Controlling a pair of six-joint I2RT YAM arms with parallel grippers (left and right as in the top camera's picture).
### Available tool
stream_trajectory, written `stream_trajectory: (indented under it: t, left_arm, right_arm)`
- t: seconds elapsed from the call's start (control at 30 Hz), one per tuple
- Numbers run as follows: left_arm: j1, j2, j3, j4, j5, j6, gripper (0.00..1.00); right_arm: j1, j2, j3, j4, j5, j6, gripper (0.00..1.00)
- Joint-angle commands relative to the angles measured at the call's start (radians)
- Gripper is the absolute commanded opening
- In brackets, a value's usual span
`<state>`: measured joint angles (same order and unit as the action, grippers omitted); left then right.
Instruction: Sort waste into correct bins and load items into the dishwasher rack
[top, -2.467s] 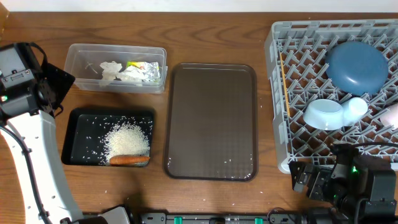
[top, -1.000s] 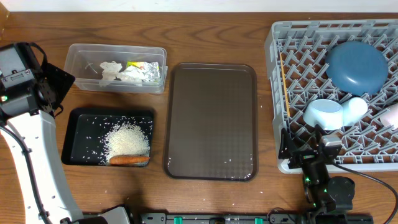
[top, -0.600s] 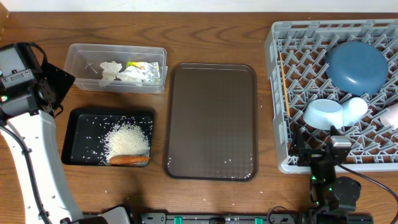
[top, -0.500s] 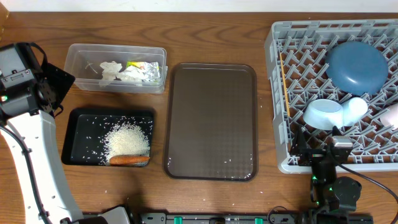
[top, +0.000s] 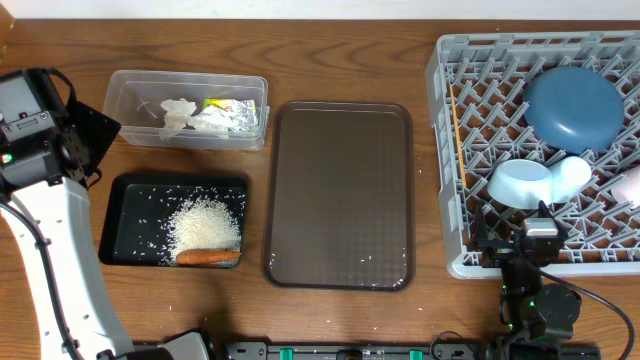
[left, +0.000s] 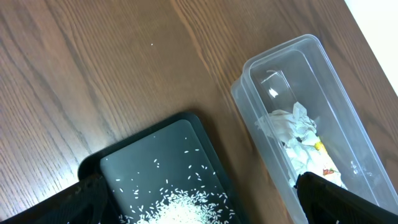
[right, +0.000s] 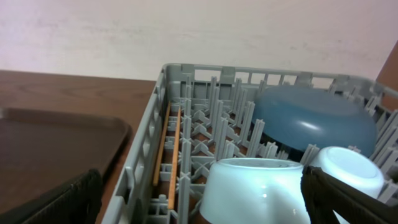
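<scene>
The grey dishwasher rack (top: 446, 150) at the right holds the blue bowl (top: 573, 108), light blue bowl (top: 520, 184), light blue cup (top: 573, 172), white cup (top: 630, 186) and chopsticks (top: 457, 130). The clear tub (top: 130, 90) holds tissue (top: 190, 116) and the foil wrapper (top: 228, 107). The black tray (top: 125, 215) holds rice (top: 205, 224) and the carrot (top: 208, 257). My right gripper (top: 527, 246) is open and empty at the rack's front edge, facing the bowl (right: 255, 186) and chopsticks (right: 166, 146). My left gripper (top: 92, 138) is open and empty, left of the tub (left: 298, 68) and black tray (left: 155, 155).
A dark brown serving tray (top: 340, 195) lies between the bins and the rack, with a few rice grains near its front edge. It also shows at the left in the right wrist view (right: 50, 149). Bare wood table lies behind the bins (left: 93, 62).
My right arm has come up from the front right corner to the rack's front edge, then shifted slightly right. The left arm and all objects have not moved.
</scene>
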<state>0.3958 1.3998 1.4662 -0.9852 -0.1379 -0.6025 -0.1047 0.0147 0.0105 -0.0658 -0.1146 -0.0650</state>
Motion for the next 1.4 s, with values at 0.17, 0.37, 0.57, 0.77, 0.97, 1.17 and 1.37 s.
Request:
stream_trajectory:
  t: [0.17,0.37,0.57,0.77,0.97,1.17,1.37]
  left_arm:
    - [0.004,0.005,0.01,-0.002,-0.013,-0.001,1.0]
    - [0.004,0.005,0.01,-0.002,-0.013,-0.001,1.0]
    - [0.004,0.005,0.01,-0.002,-0.013,-0.001,1.0]
    - [0.004,0.005,0.01,-0.002,-0.013,-0.001,1.0]
    - [0.004,0.005,0.01,-0.002,-0.013,-0.001,1.0]
    - [0.004,0.005,0.01,-0.002,-0.013,-0.001,1.0]
    - [0.004,0.006,0.01,-0.002,-0.013,-0.001,1.0]
  right_arm:
    - [-0.01,-0.009,-0.005,-0.002,0.005,0.05,0.99]
    - [-0.01,-0.009,-0.005,0.0,0.005,0.05,0.99]
    - [-0.01,-0.009,-0.005,0.0,0.005,0.05,0.99]
    - [-0.01,-0.009,-0.005,0.0,0.005,0.05,0.99]
    - [-0.01,-0.009,-0.005,0.0,0.005,0.05,0.99]
    - [-0.01,-0.009,-0.005,0.0,0.005,0.05,0.99]
    - [-0.01,-0.009,-0.005,0.0,0.005,0.05,0.99]
